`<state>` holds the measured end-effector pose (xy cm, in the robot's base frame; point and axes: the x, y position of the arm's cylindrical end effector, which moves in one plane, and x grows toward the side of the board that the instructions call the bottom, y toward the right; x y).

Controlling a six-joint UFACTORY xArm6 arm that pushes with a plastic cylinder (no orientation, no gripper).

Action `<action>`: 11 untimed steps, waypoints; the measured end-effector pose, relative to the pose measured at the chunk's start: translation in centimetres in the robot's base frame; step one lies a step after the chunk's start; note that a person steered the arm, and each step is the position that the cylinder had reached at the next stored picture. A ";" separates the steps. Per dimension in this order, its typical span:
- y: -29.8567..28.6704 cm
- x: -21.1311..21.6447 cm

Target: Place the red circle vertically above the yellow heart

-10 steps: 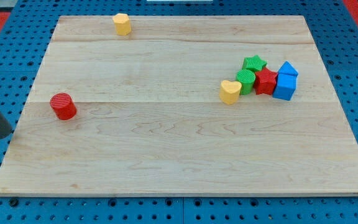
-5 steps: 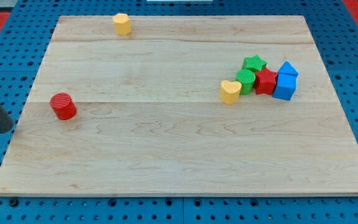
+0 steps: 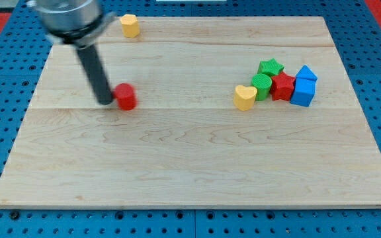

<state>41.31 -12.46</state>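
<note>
Two things count: our tip (image 3: 105, 102), a bare clawless rod, seemingly touches the red circle (image 3: 125, 96) from the view's left, mid-push; next, steer it above the yellow heart (image 3: 245, 97).

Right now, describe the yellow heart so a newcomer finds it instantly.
Look at the cluster of blocks on the wooden board, toward the view's right. The yellow heart sits at that cluster's left end, against the green block. It is the cluster's only yellow piece; the other yellow block stands alone at the view's top.
</note>
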 end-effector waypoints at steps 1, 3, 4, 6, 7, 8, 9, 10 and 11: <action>6.7 -2.7; 11.5 -3.7; 7.2 -3.2; 12.4 -2.0; 10.2 0.4; 14.7 0.7; 17.1 0.7; 19.4 0.7; 15.9 0.7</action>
